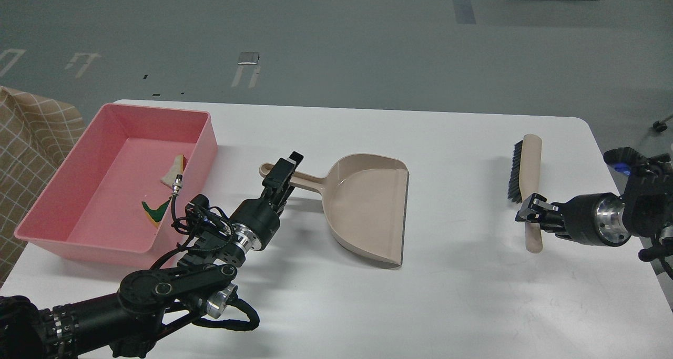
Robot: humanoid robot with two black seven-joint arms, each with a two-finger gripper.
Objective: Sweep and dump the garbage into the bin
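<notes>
The pink bin (202, 138) stands at the table's left. In it lie the white bread slice (174, 171) and the yellow-and-green sponge scrap (154, 212). The beige dustpan (368, 206) lies flat and empty at mid table, its handle (307, 181) pointing left. My left gripper (284, 168) is closed around that handle near its end, right of the bin. A beige brush (528, 164) with black bristles lies at the right. My right gripper (532, 210) is shut on its handle.
The white table (462, 296) has a rounded far right corner near the brush. A checked brown cloth (31, 133) lies beyond the table's left edge. My left arm's links and cables (179, 275) cross the front left, next to the bin's near corner.
</notes>
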